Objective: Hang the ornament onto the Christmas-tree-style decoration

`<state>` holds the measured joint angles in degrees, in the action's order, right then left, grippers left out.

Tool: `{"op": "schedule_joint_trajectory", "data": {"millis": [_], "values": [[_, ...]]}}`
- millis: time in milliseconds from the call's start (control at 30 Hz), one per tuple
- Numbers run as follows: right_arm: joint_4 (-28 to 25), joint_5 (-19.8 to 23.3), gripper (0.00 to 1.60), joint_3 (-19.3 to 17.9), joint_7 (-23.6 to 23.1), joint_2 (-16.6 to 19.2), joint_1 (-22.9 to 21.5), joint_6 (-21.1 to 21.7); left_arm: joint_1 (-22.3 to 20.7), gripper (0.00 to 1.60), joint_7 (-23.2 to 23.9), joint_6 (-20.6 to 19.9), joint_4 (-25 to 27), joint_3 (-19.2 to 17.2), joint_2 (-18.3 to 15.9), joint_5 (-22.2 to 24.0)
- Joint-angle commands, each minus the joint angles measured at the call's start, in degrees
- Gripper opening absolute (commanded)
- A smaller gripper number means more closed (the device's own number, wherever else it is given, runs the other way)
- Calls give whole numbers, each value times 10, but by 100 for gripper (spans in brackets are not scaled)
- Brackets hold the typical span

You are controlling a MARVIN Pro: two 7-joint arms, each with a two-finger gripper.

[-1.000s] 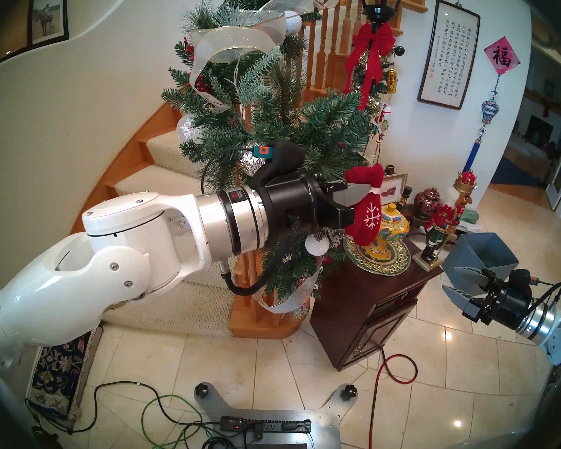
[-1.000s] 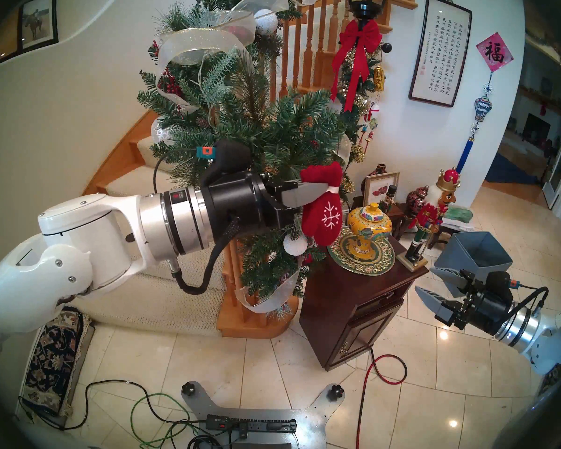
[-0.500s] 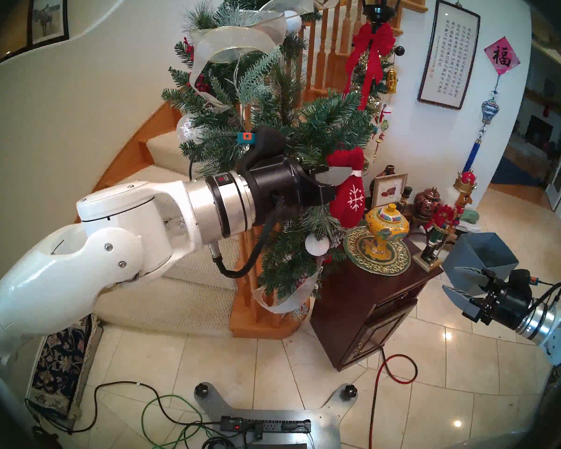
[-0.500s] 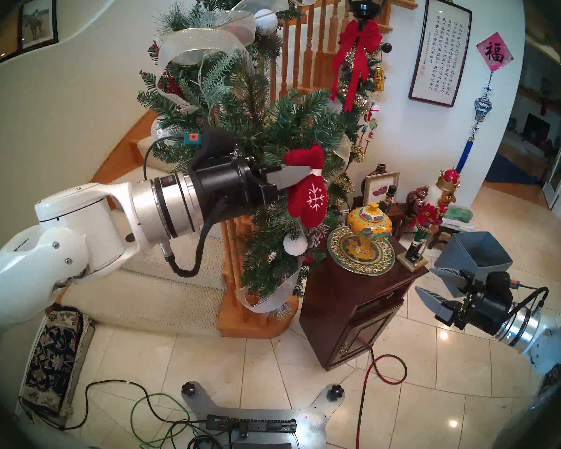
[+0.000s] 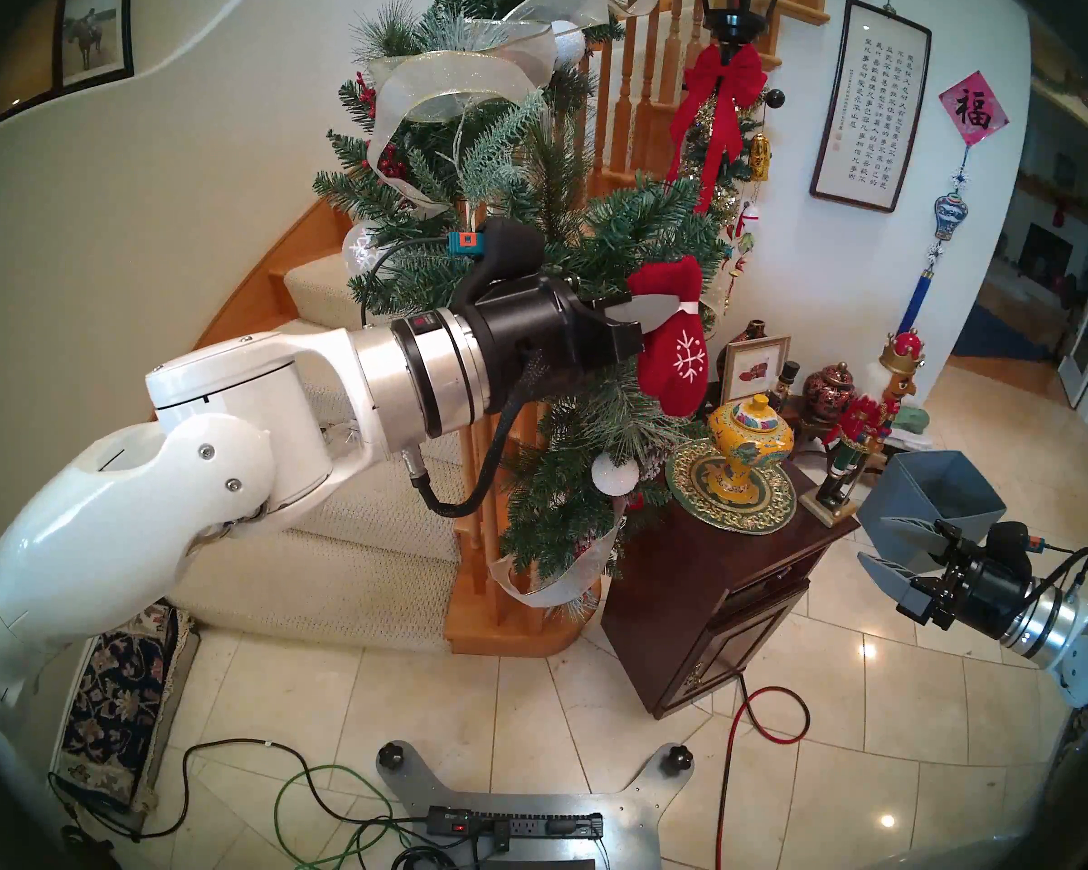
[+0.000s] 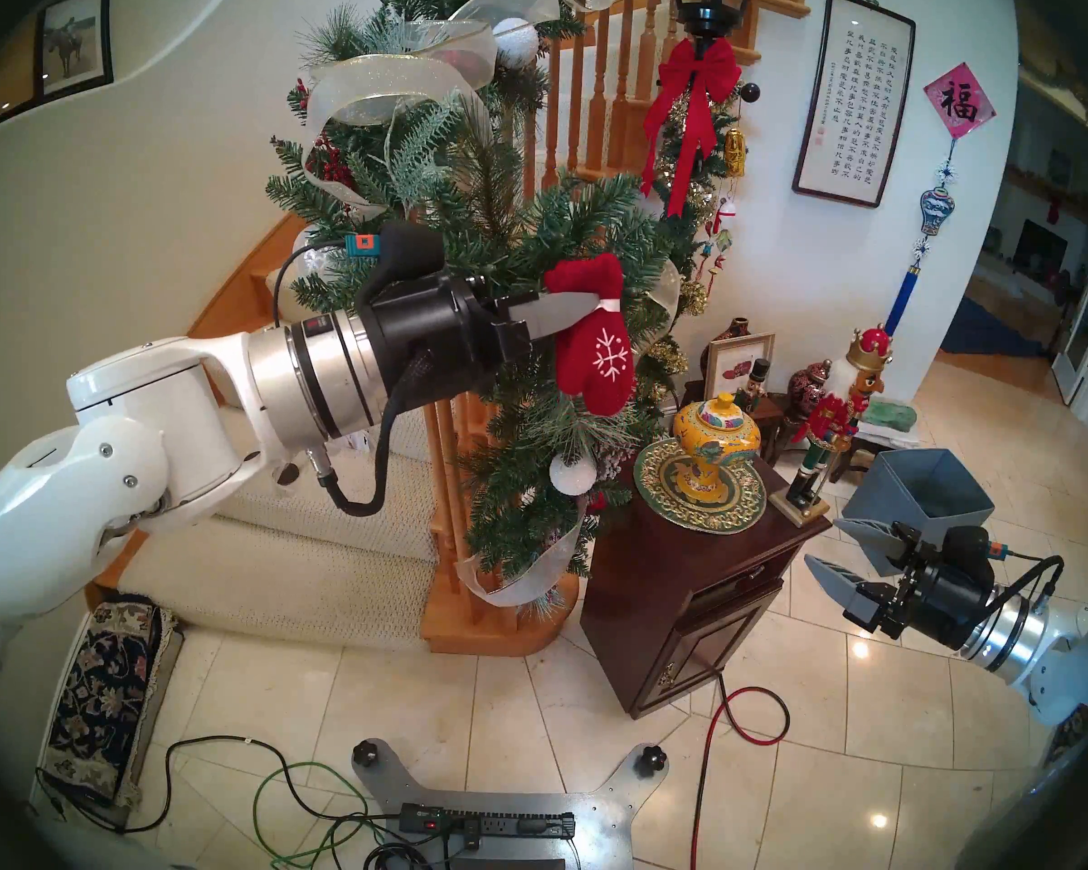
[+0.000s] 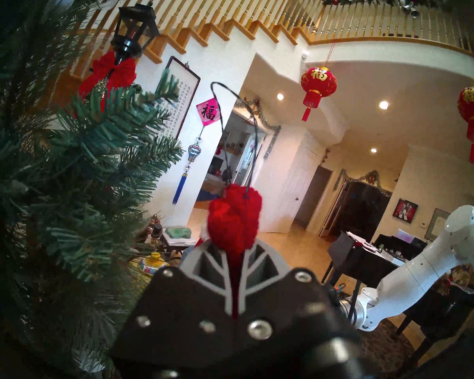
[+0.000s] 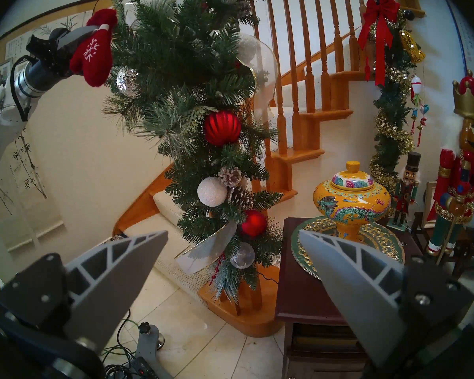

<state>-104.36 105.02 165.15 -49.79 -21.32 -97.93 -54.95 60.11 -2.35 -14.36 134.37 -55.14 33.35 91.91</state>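
My left gripper (image 5: 670,307) is shut on the white cuff stripe of the red felt mitten (image 5: 676,360), whose snowflake faces the head camera. It holds the mitten against the right side of the bushy green garland (image 5: 529,222) on the stair post, with branches behind and to the left of the fingers. In the left wrist view the red cuff (image 7: 234,225) bulges above the closed fingers (image 7: 260,260). The thin dark loop (image 7: 225,118) stands up free, just right of a branch tip (image 7: 159,96). My right gripper (image 5: 887,542) is open and empty, low at the right.
A dark wooden cabinet (image 5: 717,573) stands right of the garland with a yellow jar (image 5: 749,435) and nutcrackers (image 5: 868,423). A grey bin (image 5: 931,492) is behind my right gripper. A tinsel garland with a red bow (image 5: 723,90) hangs further back. Cables lie on the tiled floor.
My left gripper has carried the mitten up and to the left, away from the yellow jar and in front of the garland's branches. The right arm has not moved.
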Motion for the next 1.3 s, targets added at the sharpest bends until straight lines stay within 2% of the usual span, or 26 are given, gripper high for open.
{"op": "schedule_joint_trajectory", "data": {"millis": [0,300,367,400,433,467,933,1267], "values": [[-1,-1,160,-1,-57,0,-3,0,-10,0,3,2,-5,-8,10,11],[-1,-2,160,-1,-54,0,-3,0,-15,0,3,2,-22,-14,16,24],[0,0,160,-1,-61,0,-3,0,-18,0,3,1,-26,-16,18,25],[3,6,160,-1,-83,1,-3,0,-20,0,3,0,-27,-16,19,24],[3,6,160,-1,-83,1,-3,0,-20,0,3,0,-27,-16,19,24],[-1,-1,160,-1,-58,0,-3,0,-21,0,3,0,-28,-17,20,25],[0,1,160,-1,-63,0,-3,0,-33,0,5,-10,-36,-10,35,26],[0,1,160,-1,-62,0,-3,0,-39,0,3,-19,-56,-14,53,49]]}}
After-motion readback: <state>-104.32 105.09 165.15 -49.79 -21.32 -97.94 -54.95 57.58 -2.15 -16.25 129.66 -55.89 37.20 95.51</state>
